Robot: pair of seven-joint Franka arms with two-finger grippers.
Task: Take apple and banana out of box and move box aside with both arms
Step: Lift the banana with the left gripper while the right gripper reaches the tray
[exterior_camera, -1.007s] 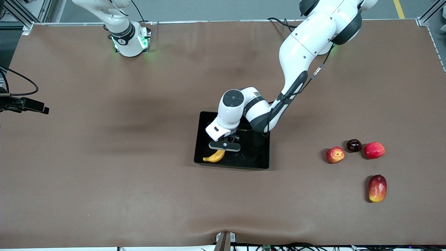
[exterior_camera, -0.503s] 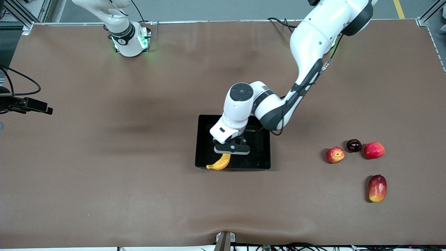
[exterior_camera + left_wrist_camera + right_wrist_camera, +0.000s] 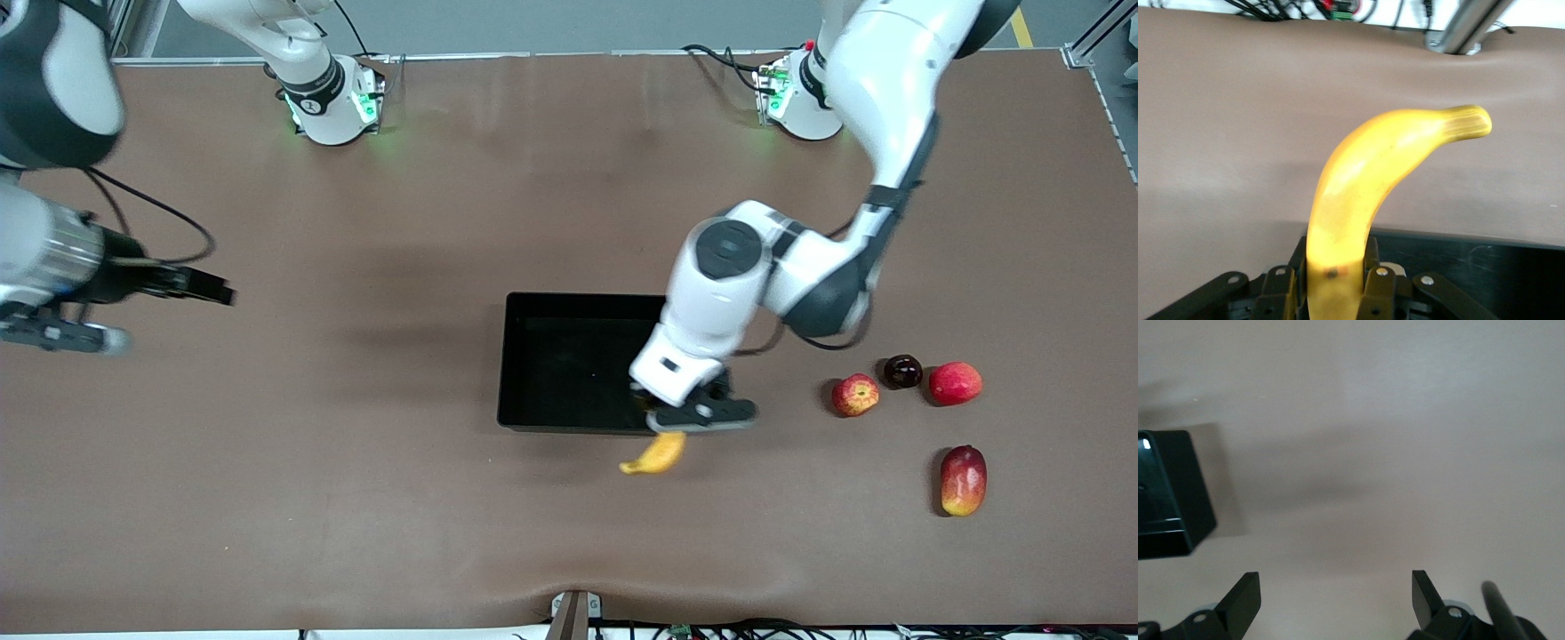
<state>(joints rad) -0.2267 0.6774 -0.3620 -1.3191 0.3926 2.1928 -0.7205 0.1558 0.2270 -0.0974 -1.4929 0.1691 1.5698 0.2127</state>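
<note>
Banana (image 3: pixel 656 454) first, since it hangs nearest the front camera: my left gripper (image 3: pixel 686 420) is clamped tight around its middle, holding it in the air over the bare table just off the box's (image 3: pixel 569 307) nearest wall, toward the left arm's end. The box itself sits on the table with nothing visible in it. The apple (image 3: pixel 855 395) is already out, resting on the table well apart from the box toward the left arm's end, with a dark round fruit (image 3: pixel 902 371) and a pink-red fruit (image 3: pixel 956 383) beside it and a mango-like fruit (image 3: pixel 963 480) nearer the camera than those. My right gripper (image 3: pixel 1336 593) waits in the air with fingers spread wide and nothing between them, over the table well off the box toward the right arm's end.

My worry is the grip. I hold the banana around its middle, so the free ends could swing or slip out if I move fast. Released from this height, it might roll or bounce back against the box wall.

My left wrist view shows the fingers (image 3: pixel 1379 285) pinching the banana's middle, which the front view hides under the wrist. My right wrist view shows only a box corner (image 3: pixel 1168 497); the fruits appear in the front view alone.
</note>
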